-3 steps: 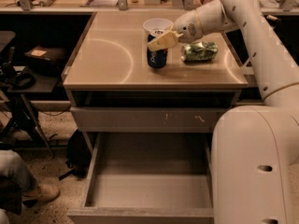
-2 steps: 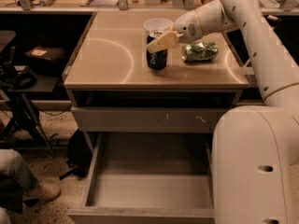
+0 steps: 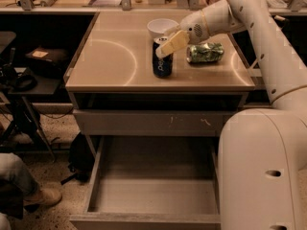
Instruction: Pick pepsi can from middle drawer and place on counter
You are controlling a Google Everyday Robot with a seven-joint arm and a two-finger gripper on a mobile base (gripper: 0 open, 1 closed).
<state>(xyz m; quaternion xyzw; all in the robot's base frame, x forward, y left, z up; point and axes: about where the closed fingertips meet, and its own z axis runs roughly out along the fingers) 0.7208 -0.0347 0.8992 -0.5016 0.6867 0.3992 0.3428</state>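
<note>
The pepsi can (image 3: 162, 63), dark navy blue with a silver lid, stands upright on the beige counter (image 3: 110, 56), near its middle. My gripper (image 3: 169, 44) is at the can's top, reaching in from the right and overlapping its upper right edge. The middle drawer (image 3: 153, 195) is pulled out below, with a bare grey floor. Its right side is hidden behind my white body.
A white bowl (image 3: 162, 28) stands just behind the can. A green metallic can (image 3: 205, 52) lies on its side to the right. A shut grey drawer face with pale scratches (image 3: 158, 122) sits under the counter. A person's leg and shoe (image 3: 43, 195) are at the lower left.
</note>
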